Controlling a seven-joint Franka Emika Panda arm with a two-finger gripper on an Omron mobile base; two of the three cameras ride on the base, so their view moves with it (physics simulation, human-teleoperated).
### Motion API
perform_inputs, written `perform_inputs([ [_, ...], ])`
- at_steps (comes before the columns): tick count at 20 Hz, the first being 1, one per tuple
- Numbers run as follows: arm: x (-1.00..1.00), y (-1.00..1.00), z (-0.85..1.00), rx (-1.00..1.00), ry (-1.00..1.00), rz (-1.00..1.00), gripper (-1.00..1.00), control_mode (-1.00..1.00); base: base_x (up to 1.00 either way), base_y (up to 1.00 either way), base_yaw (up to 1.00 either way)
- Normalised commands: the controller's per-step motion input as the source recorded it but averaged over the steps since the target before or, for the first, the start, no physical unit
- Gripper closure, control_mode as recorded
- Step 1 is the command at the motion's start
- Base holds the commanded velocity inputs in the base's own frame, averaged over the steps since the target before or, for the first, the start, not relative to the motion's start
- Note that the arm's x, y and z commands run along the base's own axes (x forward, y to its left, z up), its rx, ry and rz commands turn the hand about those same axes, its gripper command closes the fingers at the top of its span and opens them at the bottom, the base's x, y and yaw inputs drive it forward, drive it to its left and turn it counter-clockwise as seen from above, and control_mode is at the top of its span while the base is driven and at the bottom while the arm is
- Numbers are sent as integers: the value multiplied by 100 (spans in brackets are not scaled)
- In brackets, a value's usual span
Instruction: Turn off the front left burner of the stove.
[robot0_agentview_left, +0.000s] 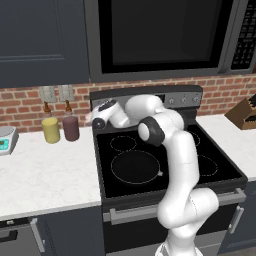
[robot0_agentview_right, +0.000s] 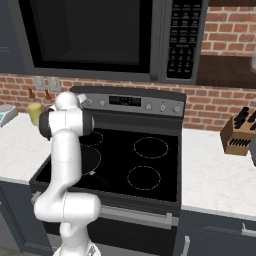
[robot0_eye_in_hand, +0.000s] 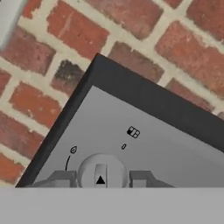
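A home kitchen: a black glass-top stove (robot0_agentview_right: 125, 160) with a knob panel sits under a built-in microwave (robot0_agentview_right: 100, 37), against a red brick backsplash (robot0_agentview_right: 220, 102). White marble-look counters (robot0_agentview_left: 45, 175) carry a knife block (robot0_agentview_right: 239, 137), two bottles (robot0_agentview_left: 61, 127) and a kitchen scale (robot0_agentview_left: 6, 139), above dark cabinets (robot0_agentview_left: 65, 232).

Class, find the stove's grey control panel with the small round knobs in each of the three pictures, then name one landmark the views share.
Left base view: grey control panel at upper centre, below the microwave, its left part behind the arm.
Right base view: upper centre, a wide band above the black glass top.
Hand view: its tilted left corner in the lower half, one round knob between the end effector's fingertips.
Shared landmark: red brick wall.
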Motion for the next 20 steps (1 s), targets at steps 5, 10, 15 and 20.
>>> perform_inputs([
  [5,0,-11,-2,43,-2,0,100,-100,0,0,0],
  [10,0,-8,-1,42,-1,0,100,-100,0,0,0],
  [15,0,-3,0,41,0,0,100,-100,0,0,0],
  [20,0,-1,0,38,0,0,100,-100,0,0,0],
])
